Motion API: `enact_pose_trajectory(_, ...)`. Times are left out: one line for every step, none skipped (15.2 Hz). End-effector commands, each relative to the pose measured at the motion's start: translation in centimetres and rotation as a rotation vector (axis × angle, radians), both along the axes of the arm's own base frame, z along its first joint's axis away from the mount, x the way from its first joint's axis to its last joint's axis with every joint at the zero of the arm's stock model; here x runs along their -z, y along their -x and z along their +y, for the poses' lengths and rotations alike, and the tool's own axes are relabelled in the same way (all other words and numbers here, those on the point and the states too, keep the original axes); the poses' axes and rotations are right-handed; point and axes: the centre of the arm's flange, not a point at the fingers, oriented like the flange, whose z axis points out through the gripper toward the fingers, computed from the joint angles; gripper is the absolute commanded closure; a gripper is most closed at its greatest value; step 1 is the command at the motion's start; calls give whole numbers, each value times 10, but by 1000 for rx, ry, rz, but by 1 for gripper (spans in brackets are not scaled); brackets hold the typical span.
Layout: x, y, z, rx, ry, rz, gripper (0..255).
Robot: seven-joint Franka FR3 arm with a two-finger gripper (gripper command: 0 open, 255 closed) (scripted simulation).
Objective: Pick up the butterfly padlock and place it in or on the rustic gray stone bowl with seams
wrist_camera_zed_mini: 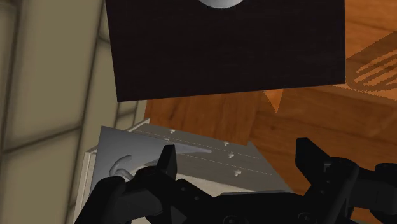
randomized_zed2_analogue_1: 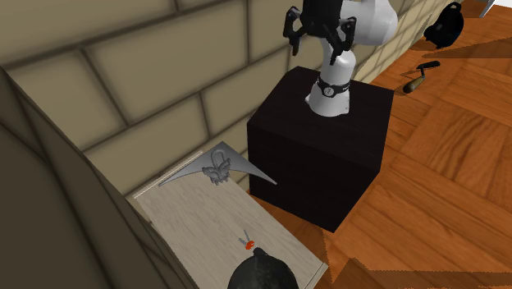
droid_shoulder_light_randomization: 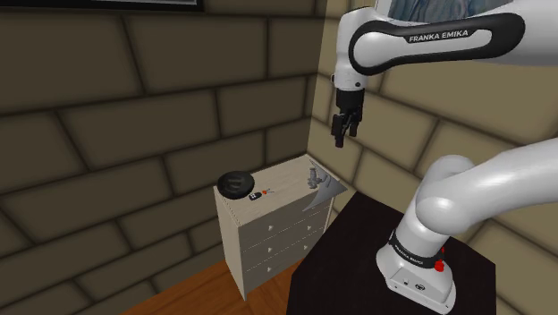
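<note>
While padlock (droid_shoulder_light_randomization: 312, 175) lies apart, bowl (droid_shoulder_light_randomization: 237, 184) (dark) sits on dresser (droid_shoulder_light_randomization: 268, 234).

"FRANKA EMIKA" in white on the arm's dark link (droid_shoulder_light_randomization: 438, 38).

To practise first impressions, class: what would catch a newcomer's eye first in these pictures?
The white arm rears up from its black stand, its open end effector high beside the stone-block wall. Below, a pale dresser carries a dark round bowl and a grey butterfly-shaped padlock.
</note>
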Motion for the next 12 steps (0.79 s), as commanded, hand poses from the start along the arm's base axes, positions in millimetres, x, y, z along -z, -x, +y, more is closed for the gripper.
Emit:
enact_pose_trajectory(20, -11, -11, 3, -2, -13, 0)
enact_pose_trajectory(30, -15, -17, 5, -3, -18, 0)
enact_pose_trajectory(41, -19, -24, 7, -4, -23, 0)
enact_pose_trajectory(51, -23, -30, 9, -6, -29, 0)
enact_pose_trajectory(62, -28, -36, 11, -7, -34, 0)
enact_pose_trajectory(72, -32, -43, 13, -8, -39, 0)
enact_pose_trajectory(82, -36, -49, 15, -9, -44, 0)
enact_pose_trajectory(93, -41, -56, 17, -10, -49, 0)
enact_pose_trajectory(103, -45, -62, 19, -12, -54, 0)
enact_pose_trajectory(113, -50, -69, 21, -13, -59, 0)
enact_pose_trajectory(123, -54, -75, 23, -14, -64, 0)
enact_pose_trajectory(134, -59, -82, 24, -15, -69, 0)
